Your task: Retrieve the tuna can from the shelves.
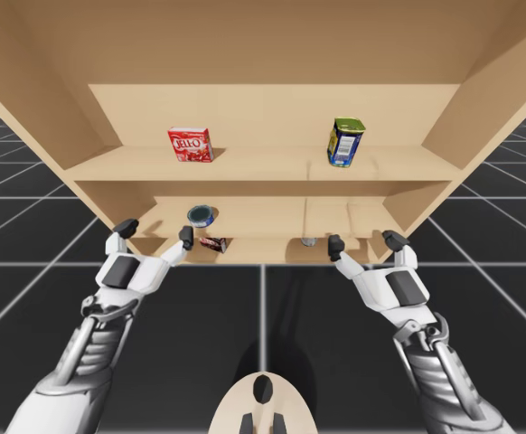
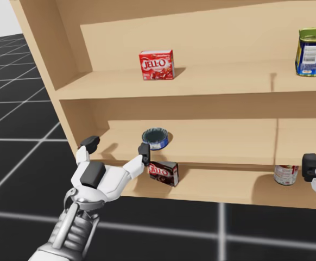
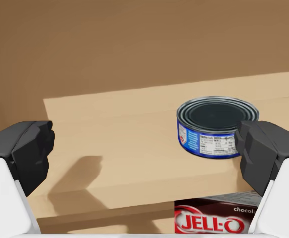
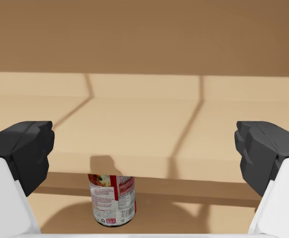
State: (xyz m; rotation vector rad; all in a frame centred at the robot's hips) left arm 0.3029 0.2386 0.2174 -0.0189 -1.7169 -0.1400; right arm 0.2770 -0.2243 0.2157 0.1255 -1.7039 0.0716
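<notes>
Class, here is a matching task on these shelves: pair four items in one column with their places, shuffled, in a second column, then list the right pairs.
Items:
1. red box
2. tall blue and yellow can
3. flat blue can
4. red and white can

Places:
A. middle shelf
B. top shelf, right end
C. lowest shelf
D. top shelf, left end

Pairs: 1-D, 2-B, 3-A, 4-C.

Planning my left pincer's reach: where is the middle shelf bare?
Bare: the middle shelf right of the short blue tuna can, and the strip between it and the side wall. Crowded: just below, where a dark box sits under the can.
</notes>
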